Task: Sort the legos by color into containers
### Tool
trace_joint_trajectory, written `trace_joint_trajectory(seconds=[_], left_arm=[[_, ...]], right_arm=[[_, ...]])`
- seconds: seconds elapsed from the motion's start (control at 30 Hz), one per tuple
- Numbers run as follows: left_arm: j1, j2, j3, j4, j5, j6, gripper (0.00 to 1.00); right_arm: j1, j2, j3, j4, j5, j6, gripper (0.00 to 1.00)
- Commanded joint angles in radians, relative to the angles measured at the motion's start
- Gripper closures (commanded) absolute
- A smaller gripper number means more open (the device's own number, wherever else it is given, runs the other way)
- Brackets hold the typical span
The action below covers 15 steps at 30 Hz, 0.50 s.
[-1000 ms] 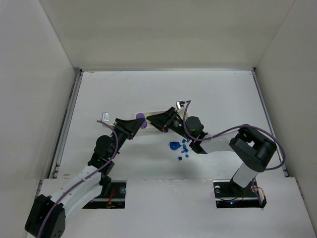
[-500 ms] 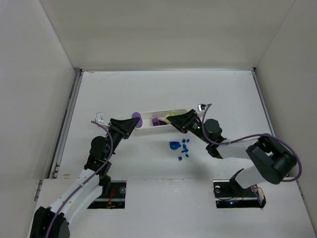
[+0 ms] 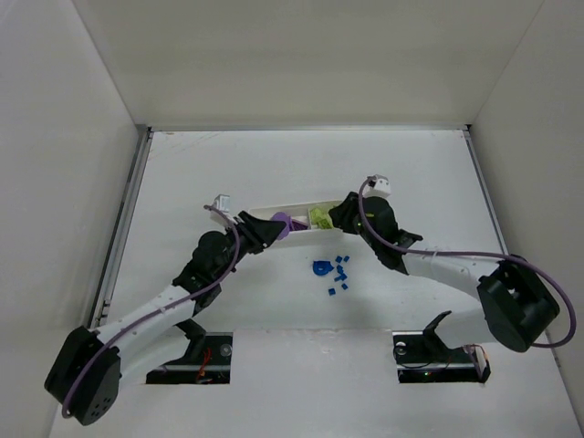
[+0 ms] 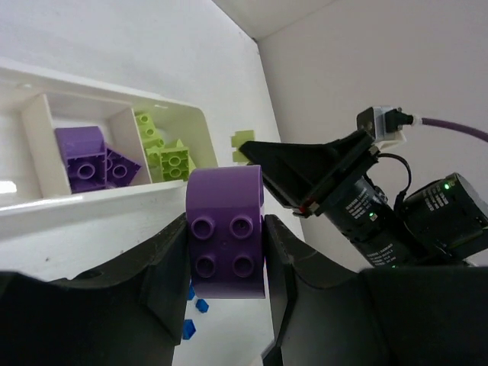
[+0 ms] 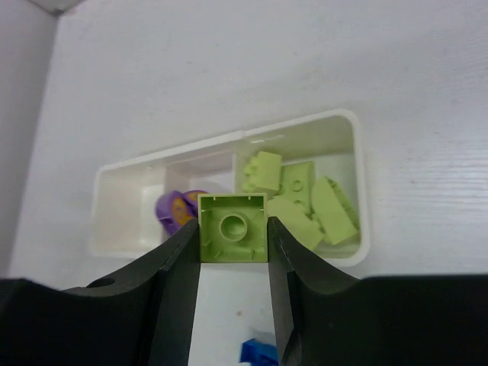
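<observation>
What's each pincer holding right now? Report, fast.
Left pincer: closed on a purple lego.
Right pincer: closed on a lime-yellow lego.

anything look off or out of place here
Nothing looks damaged. The blue bricks lie scattered loose on the table on the near side of the tray, and its end compartment is empty. Purple bricks and lime bricks sit in the other two.
</observation>
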State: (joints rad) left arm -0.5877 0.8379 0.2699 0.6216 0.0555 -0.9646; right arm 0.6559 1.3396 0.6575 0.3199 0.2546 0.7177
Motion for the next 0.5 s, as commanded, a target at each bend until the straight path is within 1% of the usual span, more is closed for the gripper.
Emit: trace_joint_trajectory(seconds=[0.0, 0.03, 0.07, 0.13, 0.2, 0.27, 0.37, 0.4, 0.47], left_arm=[[-0.054, 0.085, 0.101, 0.043, -0.065, 0.118, 0.79], [-0.068, 0.117, 0.121, 0.040, -0.069, 0.136, 0.79], [-0.083, 0.151, 0.138, 0.040, -0.078, 0.154, 0.79], [-0.106, 0.210, 0.167, 0.038, -0.106, 0.182, 0.78], [-0.122, 0.263, 0.199, 0.038, -0.131, 0.214, 0.77], [-0.136, 0.312, 0.235, 0.038, -0.151, 0.254, 0.77], [-0.149, 0.377, 0.290, 0.036, -0.183, 0.311, 0.75], [-0.149, 0.398, 0.310, 0.032, -0.190, 0.328, 0.75], [-0.151, 0.455, 0.354, 0.020, -0.198, 0.366, 0.74]], right_arm=[[0.001, 0.045, 0.051, -0.084, 0.097, -0.115, 0.65], [-0.003, 0.053, 0.054, -0.081, 0.092, -0.115, 0.63], [-0.005, 0.065, 0.060, -0.076, 0.091, -0.119, 0.59], [-0.005, 0.082, 0.070, -0.070, 0.087, -0.136, 0.47], [-0.002, 0.092, 0.071, -0.056, 0.089, -0.153, 0.40], [-0.002, 0.084, 0.059, -0.036, 0.089, -0.153, 0.38], [0.000, 0.032, 0.019, -0.005, 0.087, -0.150, 0.36], [0.000, 0.012, 0.007, 0.002, 0.087, -0.150, 0.36], [0.000, -0.032, -0.019, 0.011, 0.086, -0.147, 0.40]])
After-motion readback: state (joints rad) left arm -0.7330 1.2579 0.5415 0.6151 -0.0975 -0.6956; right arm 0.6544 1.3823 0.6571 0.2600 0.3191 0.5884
